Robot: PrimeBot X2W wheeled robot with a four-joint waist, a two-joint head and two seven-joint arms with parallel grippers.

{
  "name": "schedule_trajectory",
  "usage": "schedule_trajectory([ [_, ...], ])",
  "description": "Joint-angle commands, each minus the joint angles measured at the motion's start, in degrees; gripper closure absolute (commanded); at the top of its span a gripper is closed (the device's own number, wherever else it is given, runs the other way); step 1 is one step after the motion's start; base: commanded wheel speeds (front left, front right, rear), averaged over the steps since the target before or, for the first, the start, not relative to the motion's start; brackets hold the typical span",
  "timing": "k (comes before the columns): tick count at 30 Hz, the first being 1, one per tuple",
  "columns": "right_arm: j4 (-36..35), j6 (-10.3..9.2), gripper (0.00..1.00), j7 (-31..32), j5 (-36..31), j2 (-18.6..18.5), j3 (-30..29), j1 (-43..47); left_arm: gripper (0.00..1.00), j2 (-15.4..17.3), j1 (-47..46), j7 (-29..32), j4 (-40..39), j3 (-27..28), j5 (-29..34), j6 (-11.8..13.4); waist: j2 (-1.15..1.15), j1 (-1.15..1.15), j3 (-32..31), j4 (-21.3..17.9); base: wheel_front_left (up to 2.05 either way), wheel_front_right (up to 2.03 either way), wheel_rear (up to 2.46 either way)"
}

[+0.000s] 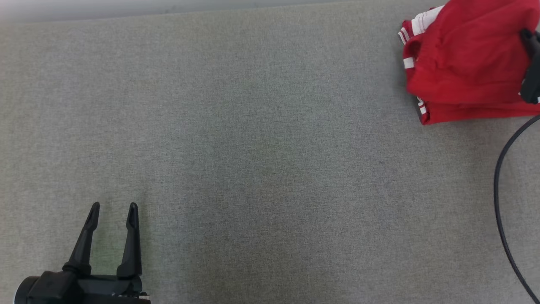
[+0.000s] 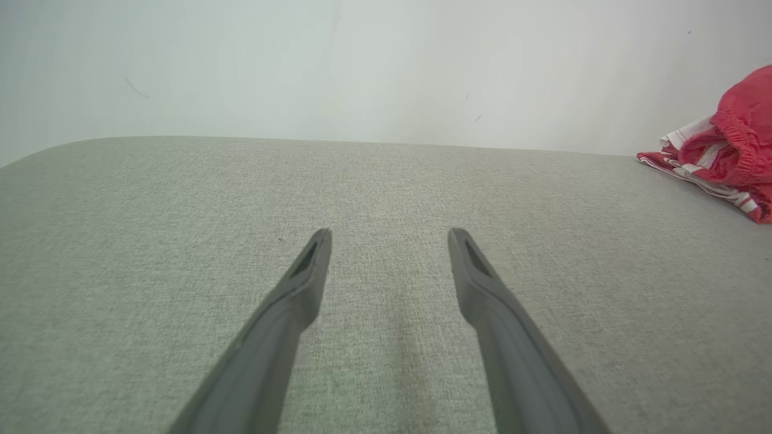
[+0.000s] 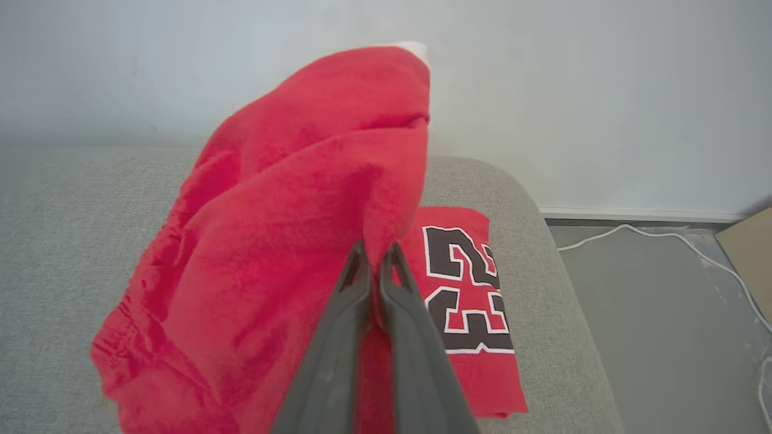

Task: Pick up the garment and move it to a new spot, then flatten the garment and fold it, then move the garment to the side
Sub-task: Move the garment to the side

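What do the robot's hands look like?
The left gripper and right gripper are dark pincers, each with two long thin fingers narrowing to a tip. The left one's fingers have a small slot near the tip and rise from a chunky black base. A thin black cable curves nearby.

From my station I see a wide desk [image 1: 270, 169] covered in grey-green woven fabric. Its far edge runs straight in the head view, and its corner is rounded in the right wrist view. Behind it stands a plain, pale white matt wall [image 2: 362, 66] with a few faint dark marks. Past the rounded corner lies a smooth grey floor [image 3: 651, 325]. A white skirting strip [image 3: 639, 214] runs where wall meets floor. A thin white cable [image 3: 627, 226] trails across the floor, and a tan cardboard-like sheet [image 3: 748, 247] shows at the edge. The light is soft and even, leaving only weak shadows on the fabric.
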Motion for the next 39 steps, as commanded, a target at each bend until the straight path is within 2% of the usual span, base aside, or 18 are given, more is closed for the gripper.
schedule_trajectory([
  [1, 0.5, 0.0, 1.0, 0.2, 0.4, -0.9, -0.1, -0.8, 0.0, 0.6, -0.4, -0.2, -0.3, 0.4, 0.6, -0.2, -0.01, 0.0, 0.6, -0.3, 0.0, 0.0, 0.0],
  [8, 2.6, 0.0, 1.0, 0.3, 0.4, -1.8, 0.0, -1.9, 0.0, 0.9, -0.9, -0.2, -0.7, 0.7, 0.8, -0.4, -0.01, 0.0, 2.2, -0.4, 0.0, 0.0, 0.0],
  [15, 5.8, 0.0, 1.0, -0.1, 0.3, -0.8, 0.2, -1.9, 0.0, 1.0, -1.3, -0.2, -0.7, 0.8, 0.9, -0.5, -0.01, 0.0, 3.1, 0.1, 0.0, 0.0, 0.0],
  [16, 6.7, 0.0, 0.76, -0.2, -0.2, -0.8, 0.4, -2.1, 0.0, 1.0, -1.4, -0.2, -0.7, 0.9, 1.0, -0.5, -0.01, 0.0, 3.1, 0.1, 0.0, 0.0, 0.0],
  [17, 7.5, -0.01, 0.29, 0.0, -0.7, -0.7, 0.7, -2.3, 0.0, 1.0, -1.4, -0.2, -0.6, 1.0, 0.9, -0.5, -0.01, 0.0, 3.2, 0.2, 0.0, 0.0, 0.0],
  [18, 8.1, -0.01, 0.05, 0.1, -0.9, -0.4, 0.9, -2.3, 0.0, 0.9, -1.5, -0.2, -0.5, 1.0, 0.9, -0.5, -0.01, 0.0, 3.2, 0.3, 0.0, 0.0, 0.0],
  [19, 8.6, -0.01, 0.0, 0.1, -1.1, -0.1, 1.0, -2.4, 0.0, 0.9, -1.6, -0.2, -0.4, 1.0, 0.9, -0.5, -0.01, 0.0, 3.1, 0.3, 0.0, 0.0, 0.0],
  [30, 11.4, -0.01, 0.0, -4.5, -2.1, 2.2, 0.7, -3.6, 0.0, 0.5, -1.0, -0.2, 0.4, 1.5, 0.5, -0.3, -0.01, 0.0, 1.2, 0.1, 0.0, 0.0, 0.0],
  [39, 7.7, -0.01, 0.0, -16.7, 0.8, 5.2, -2.0, 1.3, 0.0, -0.2, 1.4, -0.2, 1.5, 1.8, -0.5, 0.4, -0.01, 0.0, -4.9, 0.2, 0.0, 0.0, 0.0],
])
